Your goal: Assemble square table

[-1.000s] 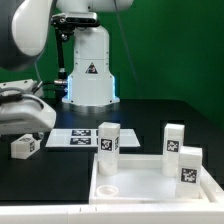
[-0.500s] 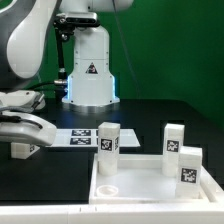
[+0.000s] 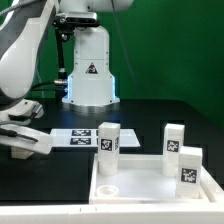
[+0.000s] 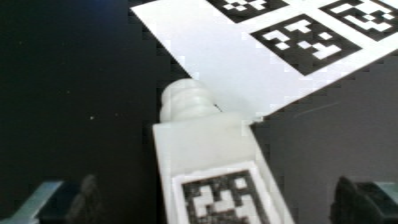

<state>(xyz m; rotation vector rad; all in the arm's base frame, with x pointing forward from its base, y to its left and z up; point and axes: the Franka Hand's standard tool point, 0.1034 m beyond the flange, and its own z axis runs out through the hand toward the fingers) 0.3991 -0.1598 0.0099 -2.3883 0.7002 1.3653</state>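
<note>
**White leg lies between open fingers on the black table**

White plastic is what the parts are made of. In the exterior view the gripper sits low at the left edge of the frame, over a loose leg lying on the black table. The wrist view shows that leg lengthwise, with a ribbed screw tip and a square tag; the dark fingers stand apart on either side, not touching it. The tip lies at the edge of the marker board. In the lower right of the exterior view, three more legs stand upright on the square tabletop.
</note>
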